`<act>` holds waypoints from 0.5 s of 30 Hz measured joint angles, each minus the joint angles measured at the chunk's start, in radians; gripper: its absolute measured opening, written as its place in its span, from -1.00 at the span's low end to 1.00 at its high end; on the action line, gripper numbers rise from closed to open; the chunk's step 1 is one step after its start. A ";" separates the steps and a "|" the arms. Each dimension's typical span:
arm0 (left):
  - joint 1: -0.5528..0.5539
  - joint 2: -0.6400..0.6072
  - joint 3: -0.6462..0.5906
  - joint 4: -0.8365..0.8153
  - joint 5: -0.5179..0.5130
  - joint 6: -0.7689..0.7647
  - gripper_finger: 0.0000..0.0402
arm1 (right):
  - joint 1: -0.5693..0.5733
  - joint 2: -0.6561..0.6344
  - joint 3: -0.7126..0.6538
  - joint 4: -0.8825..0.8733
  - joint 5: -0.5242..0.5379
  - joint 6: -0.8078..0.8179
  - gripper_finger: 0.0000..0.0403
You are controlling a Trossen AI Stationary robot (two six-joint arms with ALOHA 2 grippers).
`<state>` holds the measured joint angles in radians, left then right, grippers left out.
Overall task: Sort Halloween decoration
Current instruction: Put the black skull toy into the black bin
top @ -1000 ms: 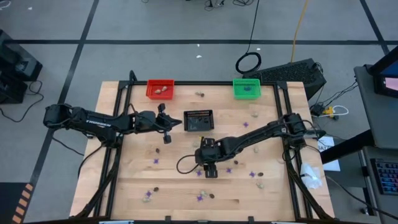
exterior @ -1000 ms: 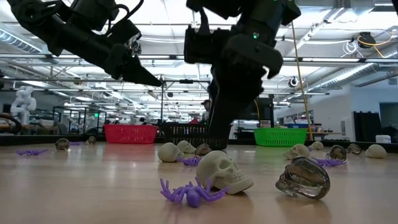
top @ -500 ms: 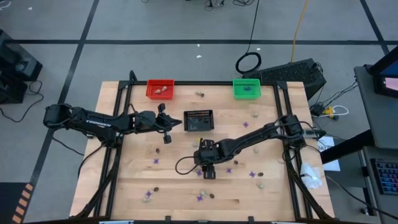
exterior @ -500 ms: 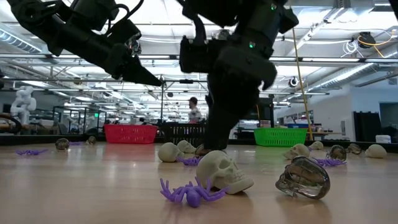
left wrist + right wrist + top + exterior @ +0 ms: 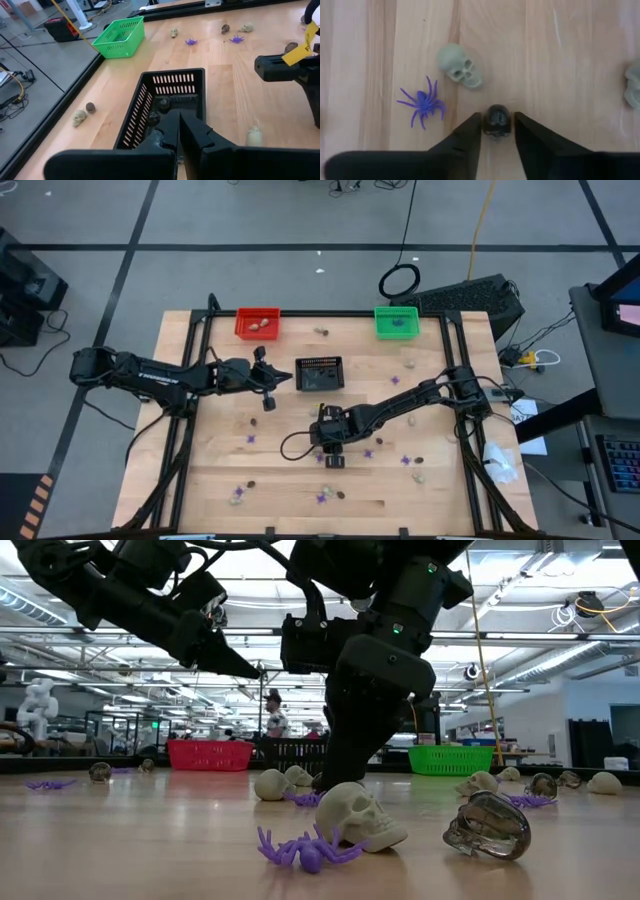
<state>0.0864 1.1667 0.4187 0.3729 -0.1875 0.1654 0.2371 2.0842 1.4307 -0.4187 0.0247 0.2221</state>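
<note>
Sorted so far: the red basket (image 5: 259, 324) holds a few pale skulls; the green basket (image 5: 396, 322) has something dark or purple in it, too small to name; the black basket (image 5: 167, 107) holds a couple of dark skulls.
Left to sort: most of the decoration lies loose on the tabletop (image 5: 215, 460) — purple spiders (image 5: 422, 106), pale skulls (image 5: 459, 66) and dark skulls are scattered across the middle and near parts, a few more lie between the red and green baskets, so I judge the task well short of half done.
Step in hand: picking up one dark skull (image 5: 496, 120), which sits on the tabletop near its middle, just beside a pale skull and a purple spider.
Right pincer (image 5: 496, 131): low over the tabletop, fingers on either side of the dark skull and close against it; whether they have clamped it yet I cannot tell.
Left pincer (image 5: 178, 131): fingers together, holding nothing, hanging in the air just beside the black basket.
Writing: white lettering runs along the left arm in the high view, too small to read; a yellow tag (image 5: 303, 42) on the other arm in the left wrist view bears a mark I cannot make out.
</note>
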 joint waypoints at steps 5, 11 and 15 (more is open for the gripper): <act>0.000 0.000 0.000 0.000 0.000 0.000 -0.95 | 0.000 -0.001 0.000 0.003 -0.001 -0.028 -0.76; 0.000 0.000 0.000 0.000 0.000 0.000 -0.95 | -0.004 -0.035 -0.003 -0.011 -0.004 -0.051 -0.77; 0.000 0.000 0.000 0.000 0.000 -0.001 -0.95 | -0.019 -0.084 -0.002 -0.008 -0.002 -0.057 -0.75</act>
<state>0.0864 1.1667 0.4187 0.3730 -0.1875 0.1646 0.2183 2.0003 1.4284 -0.4267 0.0226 0.1651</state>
